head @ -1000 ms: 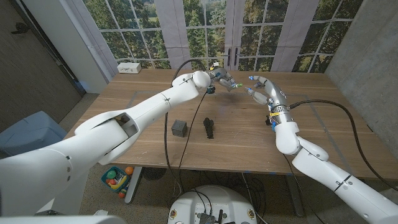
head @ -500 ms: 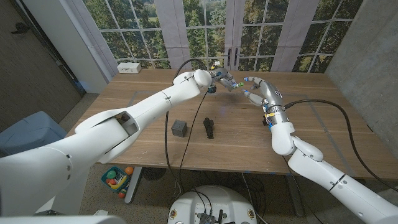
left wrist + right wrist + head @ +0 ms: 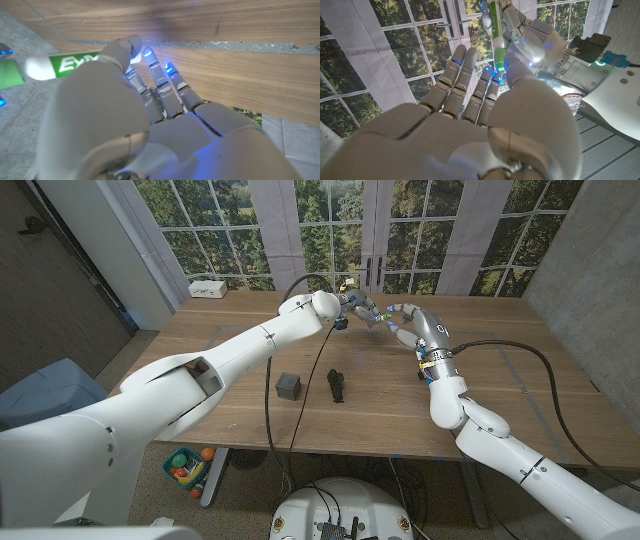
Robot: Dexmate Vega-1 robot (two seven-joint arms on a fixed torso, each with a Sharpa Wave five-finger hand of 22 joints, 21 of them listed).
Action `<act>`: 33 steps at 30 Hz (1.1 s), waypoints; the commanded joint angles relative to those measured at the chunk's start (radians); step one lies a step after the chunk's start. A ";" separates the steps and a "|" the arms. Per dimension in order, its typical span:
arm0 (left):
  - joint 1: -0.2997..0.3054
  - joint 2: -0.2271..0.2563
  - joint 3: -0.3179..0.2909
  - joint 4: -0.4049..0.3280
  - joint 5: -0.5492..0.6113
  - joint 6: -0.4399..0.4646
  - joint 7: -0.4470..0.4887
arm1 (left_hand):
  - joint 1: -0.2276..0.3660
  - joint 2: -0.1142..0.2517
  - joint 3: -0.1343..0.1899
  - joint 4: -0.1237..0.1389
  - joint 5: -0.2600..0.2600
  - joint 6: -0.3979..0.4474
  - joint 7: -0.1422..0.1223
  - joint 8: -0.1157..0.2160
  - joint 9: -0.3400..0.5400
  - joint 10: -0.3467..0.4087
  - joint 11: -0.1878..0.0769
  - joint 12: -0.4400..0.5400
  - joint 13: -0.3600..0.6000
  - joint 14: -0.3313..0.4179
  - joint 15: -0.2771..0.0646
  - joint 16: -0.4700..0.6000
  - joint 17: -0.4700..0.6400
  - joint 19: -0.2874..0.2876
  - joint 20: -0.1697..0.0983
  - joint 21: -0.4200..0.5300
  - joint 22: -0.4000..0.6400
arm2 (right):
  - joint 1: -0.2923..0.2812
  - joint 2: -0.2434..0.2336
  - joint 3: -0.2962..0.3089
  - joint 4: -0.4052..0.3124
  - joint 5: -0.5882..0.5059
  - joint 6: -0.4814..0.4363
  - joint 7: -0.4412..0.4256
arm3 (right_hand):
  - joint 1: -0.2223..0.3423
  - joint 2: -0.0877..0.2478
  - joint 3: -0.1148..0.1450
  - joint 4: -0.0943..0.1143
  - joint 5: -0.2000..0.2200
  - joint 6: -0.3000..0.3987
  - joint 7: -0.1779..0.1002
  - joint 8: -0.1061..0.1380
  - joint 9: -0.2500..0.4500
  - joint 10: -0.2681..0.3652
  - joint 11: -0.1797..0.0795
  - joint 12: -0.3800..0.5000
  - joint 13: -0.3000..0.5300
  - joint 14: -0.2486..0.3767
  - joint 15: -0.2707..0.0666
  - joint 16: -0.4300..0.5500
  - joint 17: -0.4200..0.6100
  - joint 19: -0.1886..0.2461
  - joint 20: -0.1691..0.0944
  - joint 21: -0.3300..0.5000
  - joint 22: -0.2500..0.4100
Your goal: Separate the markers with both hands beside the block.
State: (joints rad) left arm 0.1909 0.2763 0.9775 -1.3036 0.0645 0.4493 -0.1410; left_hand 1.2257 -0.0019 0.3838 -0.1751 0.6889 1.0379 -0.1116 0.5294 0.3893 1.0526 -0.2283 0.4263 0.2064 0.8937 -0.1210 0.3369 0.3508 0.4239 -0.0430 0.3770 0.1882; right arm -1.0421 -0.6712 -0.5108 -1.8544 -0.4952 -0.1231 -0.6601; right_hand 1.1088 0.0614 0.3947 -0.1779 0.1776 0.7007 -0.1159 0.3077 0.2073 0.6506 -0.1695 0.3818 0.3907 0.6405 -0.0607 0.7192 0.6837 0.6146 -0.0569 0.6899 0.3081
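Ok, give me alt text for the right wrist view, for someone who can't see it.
The robot's white right hand reaches its fingers toward a green-and-white marker gripped by the white left hand. Tall white-framed windows with trees outside lie behind them.

Block [image 3: 289, 386] on table [image 3: 520, 395], left of black marker [image 3: 336, 385].

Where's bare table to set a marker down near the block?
Bare wood lies left of the block, and right of the black object out toward the right arm. Crowded: above the table's far middle, where left hand and right hand meet around the green marker.
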 commanded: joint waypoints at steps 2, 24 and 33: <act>-0.008 -0.001 0.001 0.019 -0.013 -0.021 -0.018 | -0.005 0.004 -0.013 0.011 0.008 0.064 0.074 0.002 0.004 0.225 0.043 0.044 0.420 0.008 -0.122 0.002 0.004 0.011 -0.027 0.000 0.005 | 0.044 0.009 -0.020 0.034 0.015 0.020 0.031 | 0.047 0.008 0.017 -0.004 0.008 0.055 0.012 0.020 0.001 0.048 0.014 0.027 0.020 0.049 -0.174 -0.004 0.010 0.024 -0.090 0.056 0.028; -0.005 0.006 -0.012 0.031 -0.023 -0.052 -0.013 | -0.003 0.004 -0.017 0.012 0.023 0.064 0.075 0.002 0.007 0.226 0.041 0.036 0.425 0.007 -0.122 -0.003 0.011 0.013 -0.027 0.002 0.005 | 0.076 0.024 -0.013 0.142 0.041 0.159 -0.061 | 0.290 0.012 0.021 0.010 0.029 0.323 0.081 0.070 0.009 0.271 0.060 0.070 0.121 0.343 -0.170 -0.112 0.056 0.065 -0.158 0.540 0.155; 0.024 0.022 -0.016 -0.016 0.010 -0.027 0.051 | -0.002 0.003 -0.018 0.012 0.036 0.078 0.080 0.005 0.004 0.235 0.044 0.040 0.438 0.013 -0.122 -0.003 0.015 0.028 -0.033 0.008 0.006 | 0.076 0.044 0.000 0.232 0.017 0.326 -0.222 | 0.279 -0.038 0.066 0.002 0.092 0.415 0.125 0.065 -0.009 0.374 0.105 0.045 0.079 0.433 -0.157 -0.161 0.020 0.143 -0.162 0.596 0.089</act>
State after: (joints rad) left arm 0.1885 0.2844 0.9682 -1.2802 0.0447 0.4065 -0.1525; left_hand 1.2265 -0.0026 0.3832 -0.1757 0.7168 1.0379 -0.1115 0.5284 0.3892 1.0526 -0.2283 0.4263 0.2064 0.8962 -0.1184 0.3327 0.3599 0.4420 -0.0467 0.3770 0.1881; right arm -0.9703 -0.6503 -0.5267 -1.7255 -0.4594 0.0407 -0.7263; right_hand 1.3975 0.0549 0.4467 -0.1761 0.2550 1.0992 0.0076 0.3791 0.2002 1.0045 -0.0719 0.4304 0.4725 1.0586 -0.1752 0.5651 0.7076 0.7409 -0.0775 1.2772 0.4080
